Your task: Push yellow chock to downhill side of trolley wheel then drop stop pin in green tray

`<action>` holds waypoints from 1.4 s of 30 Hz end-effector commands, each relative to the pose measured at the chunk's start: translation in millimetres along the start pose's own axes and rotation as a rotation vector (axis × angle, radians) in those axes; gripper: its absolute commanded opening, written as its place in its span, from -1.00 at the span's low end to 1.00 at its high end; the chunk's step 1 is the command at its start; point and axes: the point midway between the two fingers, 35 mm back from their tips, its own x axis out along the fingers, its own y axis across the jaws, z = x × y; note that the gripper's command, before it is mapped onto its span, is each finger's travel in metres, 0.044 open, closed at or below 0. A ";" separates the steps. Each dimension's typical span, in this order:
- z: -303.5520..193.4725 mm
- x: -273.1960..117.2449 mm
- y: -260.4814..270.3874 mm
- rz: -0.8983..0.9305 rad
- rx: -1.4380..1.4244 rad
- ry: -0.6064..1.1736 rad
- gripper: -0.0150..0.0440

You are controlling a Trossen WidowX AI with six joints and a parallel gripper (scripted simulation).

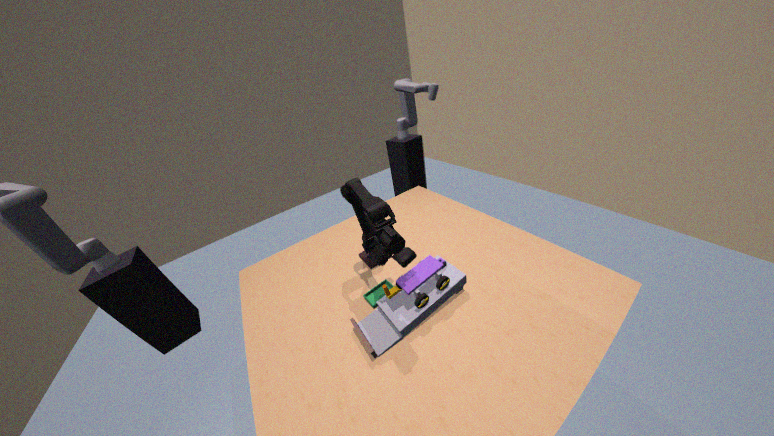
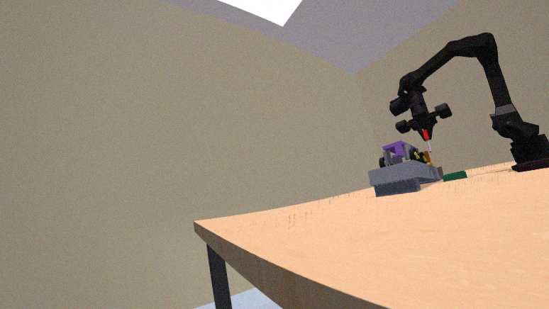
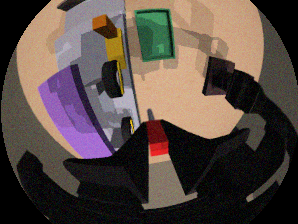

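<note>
The stop pin, a red block head on a thin grey shank, hung clear of the ramp, shank downward. The trolley, purple-topped with black-and-yellow wheels, stood on the grey ramp; the yellow chock, its orange handle upright, sat at a wheel's downhill side. The green tray lay beside the ramp on the desk.
</note>
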 end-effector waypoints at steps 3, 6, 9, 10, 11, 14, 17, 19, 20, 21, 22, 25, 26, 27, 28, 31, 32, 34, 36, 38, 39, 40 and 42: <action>23.4 -3.6 -1.1 0.000 -0.003 0.003 -0.49; 34.7 -4.8 -1.6 0.000 -0.003 0.002 -0.49; 45.8 -6.1 -2.2 0.000 -0.003 0.001 -0.49; 49.5 -6.6 -2.3 0.000 -0.003 0.001 -0.49; 53.2 -7.0 -2.6 0.000 -0.003 0.000 -0.49; 64.0 -8.3 -3.2 0.000 -0.003 -0.001 -0.49; 74.6 -9.8 -3.9 0.000 -0.003 -0.002 -0.49; 81.5 -10.9 -4.3 0.000 -0.003 -0.002 -0.49; 84.8 -11.6 -4.4 -0.001 -0.003 -0.003 -0.49; 88.4 -12.2 -4.6 -0.001 -0.003 -0.003 -0.49; 92.6 -13.1 -4.8 -0.001 -0.003 -0.004 -0.49; 104.0 -15.9 -5.3 -0.001 -0.003 -0.005 -0.49; 106.8 -16.6 -5.5 -0.001 -0.003 -0.005 -0.49; 108.6 -17.1 -5.6 -0.001 -0.003 -0.005 -0.49; 109.3 -17.3 -5.6 -0.001 -0.003 -0.005 -0.49; 109.3 -17.3 -5.6 -0.001 -0.003 -0.005 -0.49; 109.2 -17.3 -5.6 -0.001 0.002 -0.006 -0.49; 108.9 -17.2 -5.7 0.001 0.036 -0.013 -0.49; 108.5 -17.1 -5.9 0.005 0.094 -0.025 -0.49; 108.1 -17.0 -6.1 0.010 0.154 -0.037 -0.49; 107.8 -16.9 -6.1 0.012 0.183 -0.042 -0.49; 107.6 -16.9 -6.2 0.015 0.214 -0.048 -0.49; 107.2 -16.8 -6.3 0.020 0.274 -0.060 -0.49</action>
